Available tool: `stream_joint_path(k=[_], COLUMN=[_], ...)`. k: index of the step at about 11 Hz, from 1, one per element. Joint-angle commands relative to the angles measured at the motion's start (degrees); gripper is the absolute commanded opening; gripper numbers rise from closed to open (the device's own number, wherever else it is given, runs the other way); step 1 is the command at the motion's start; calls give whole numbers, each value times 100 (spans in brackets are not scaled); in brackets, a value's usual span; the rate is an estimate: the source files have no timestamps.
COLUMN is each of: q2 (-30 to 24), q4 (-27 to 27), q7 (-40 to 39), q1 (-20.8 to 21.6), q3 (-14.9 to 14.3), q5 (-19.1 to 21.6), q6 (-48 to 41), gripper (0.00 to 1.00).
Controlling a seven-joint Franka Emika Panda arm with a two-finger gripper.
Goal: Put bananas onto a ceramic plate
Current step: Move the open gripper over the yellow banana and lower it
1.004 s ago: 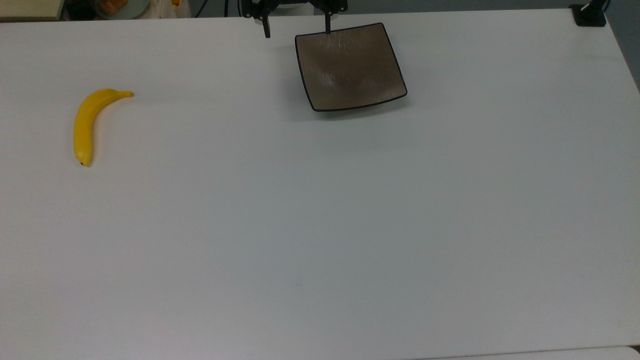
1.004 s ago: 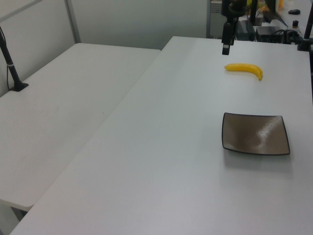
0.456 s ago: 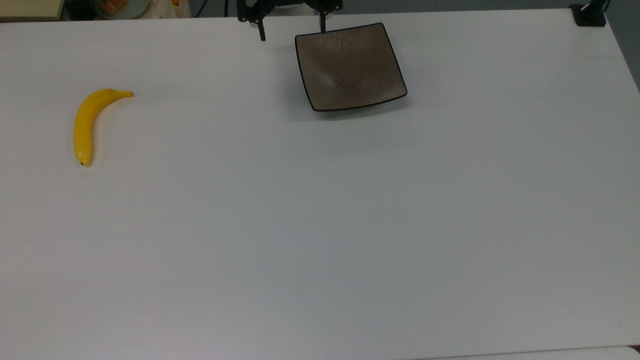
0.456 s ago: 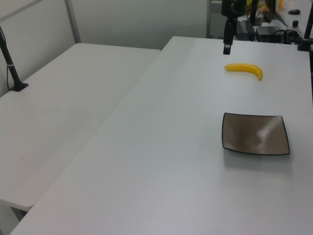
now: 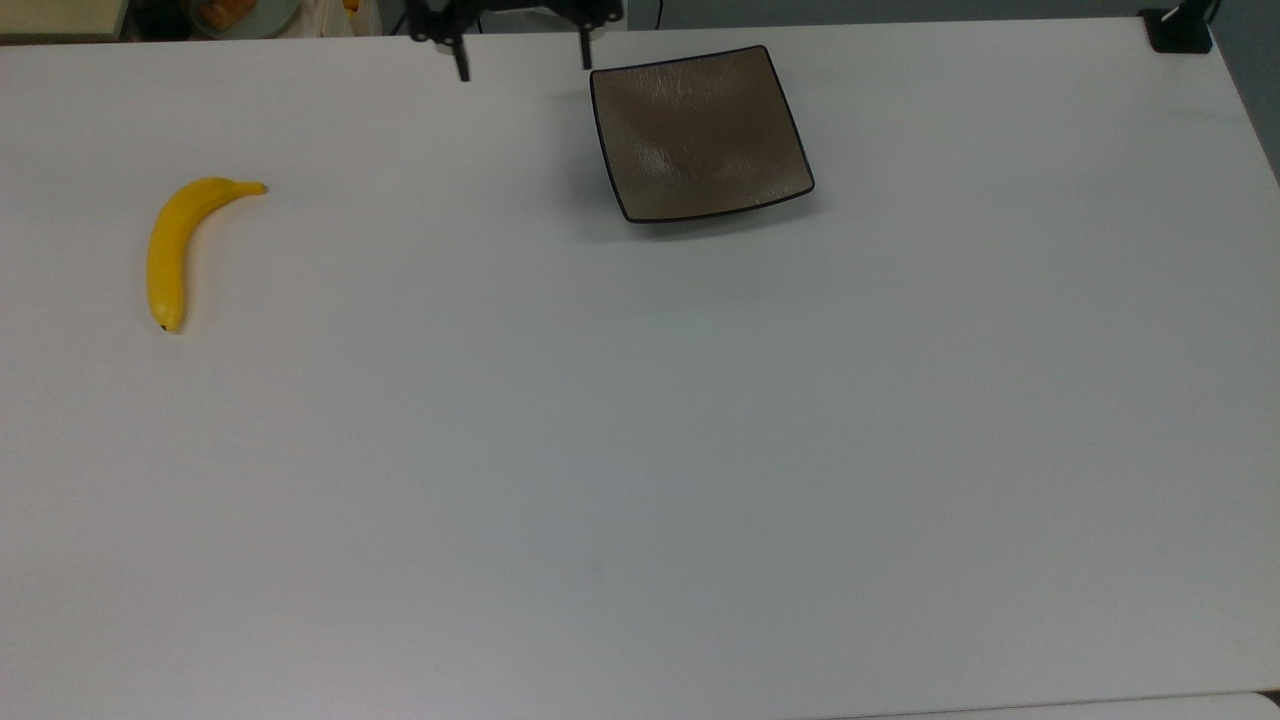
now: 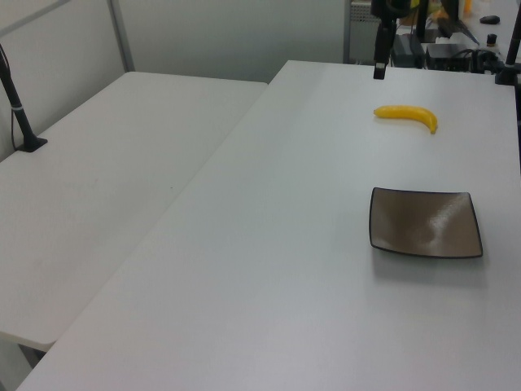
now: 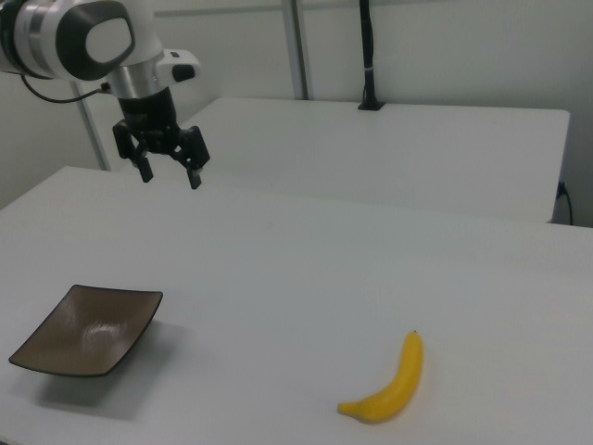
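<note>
tool spread, banana off plate

Top view looks steeply down on the table from high up, arm side at its upper edge. Left view sits lower, off one table end, looking along it. Right view looks low across from the other end, probably nearer. All three share the banana, ceramic plate and gripper.
</note>
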Motion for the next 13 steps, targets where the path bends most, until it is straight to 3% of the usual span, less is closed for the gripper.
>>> stream_joint_path(k=[1,5,9,13], q2=[217,611,1278,1517], q4=[397,573,502,-50], q7=[-112,-515,-998,-1350], q1=[-693,-1976,-2803,-3043], q3=[-42,-33,-24,-24], q5=[-52,-53,-228,-237], q6=[-33,37,854,1689], gripper=[100,100,100,100])
